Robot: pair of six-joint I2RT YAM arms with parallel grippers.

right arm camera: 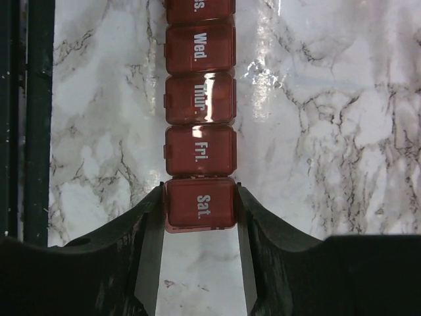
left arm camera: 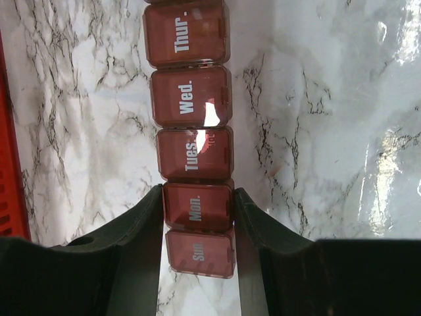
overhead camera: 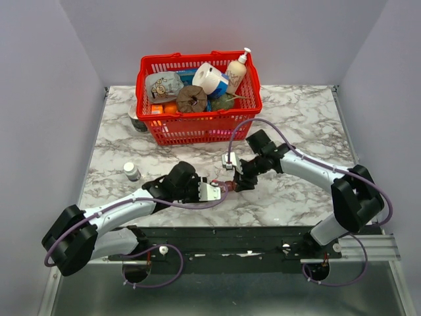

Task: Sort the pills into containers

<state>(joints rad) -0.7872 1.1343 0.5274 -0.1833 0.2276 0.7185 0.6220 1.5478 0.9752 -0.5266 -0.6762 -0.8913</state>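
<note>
Dark-red plastic strip: seven-day pill organiser; held up above the marble surface between the two arms, in front of the red mesh basket.
Left hand: clamped across the Mon. compartment; one finger on each side wall.
Right hand: closed on the Sat. compartment at the opposite end; both fingers touch its sides.
Step in hand: judged to be steadying the strip at both ends before a lid is opened.
Method: keep one hand as the anchor; apply pressure to the side walls only, clear of lid and hinge; free the other hand for the lid tab; do not pull the ends apart or twist, as the strip could flex.
Lids: all those in view appear closed.
Contents: no pill identifiable; a pale patch on the Wed. lid may be glare or something inside; cannot tell.
Small white-capped bottle: stands well left of the strip; contents not visible.
Cut off: neither wrist view shows the full row; in the top view the hands cover most of the strip.
</note>
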